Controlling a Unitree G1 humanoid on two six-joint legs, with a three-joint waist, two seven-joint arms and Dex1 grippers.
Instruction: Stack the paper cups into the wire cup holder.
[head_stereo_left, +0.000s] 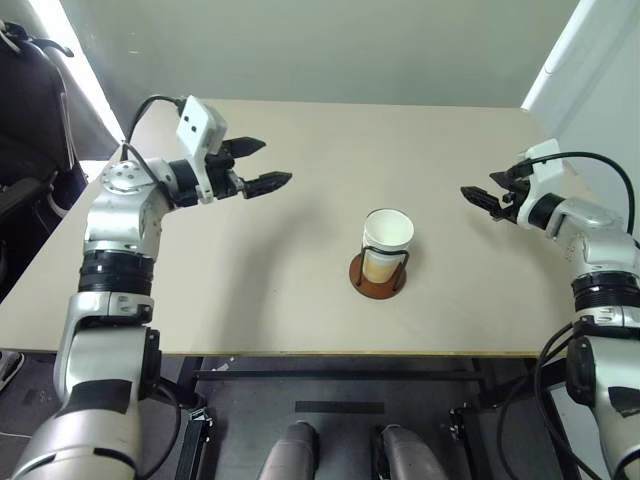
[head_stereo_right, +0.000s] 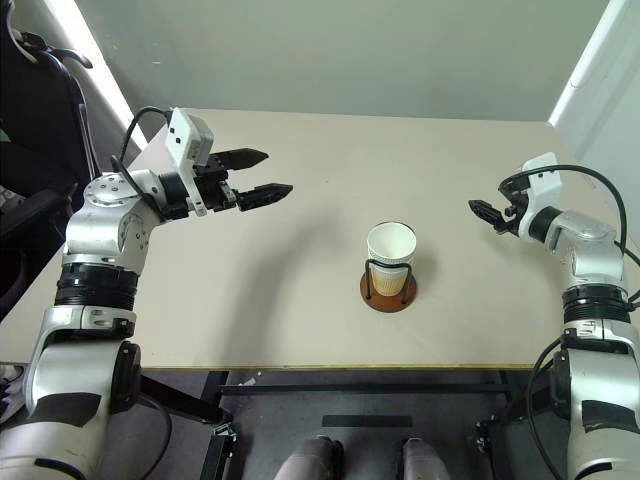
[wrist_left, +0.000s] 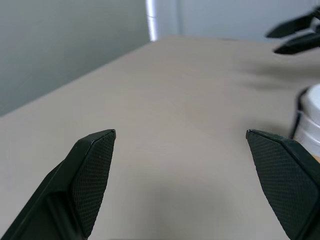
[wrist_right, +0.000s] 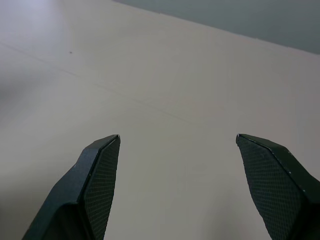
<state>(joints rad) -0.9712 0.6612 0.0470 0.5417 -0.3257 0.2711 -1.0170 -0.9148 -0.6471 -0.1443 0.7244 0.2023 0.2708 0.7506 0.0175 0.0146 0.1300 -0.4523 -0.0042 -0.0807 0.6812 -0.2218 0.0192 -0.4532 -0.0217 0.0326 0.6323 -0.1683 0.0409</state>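
The left arm is raised over the left part of the table (head_stereo_left: 300, 300), forearm level. The left gripper (head_stereo_left: 266, 166) points level toward the table's centre. Its two black fingers (head_stereo_left: 268, 183) are spread wide, one above the other in the head views, with nothing between them. In the left wrist view the textured pads (wrist_left: 92, 175) stand well apart over bare tabletop.

The right arm reaches in from the right edge of the table, bent at the elbow. The right gripper (head_stereo_left: 478, 196) points level toward the table's centre. Its fingers are parted and empty; in the right wrist view the pads (wrist_right: 102, 175) frame bare tabletop only.

The paper cups (head_stereo_left: 387, 242) stand nested as one stack inside the wire cup holder (head_stereo_left: 378, 277), near the middle of the table toward its front edge, between the two grippers and well apart from both. How many cups are in the stack cannot be told. The stack's long axis is upright, open mouth and white rim facing up. The holder's reddish-brown disc base lies flat on the table; its black wire loops rise upright around the lower part of the stack.

No brand, label or writing can be read on the cups, the holder or the grippers.
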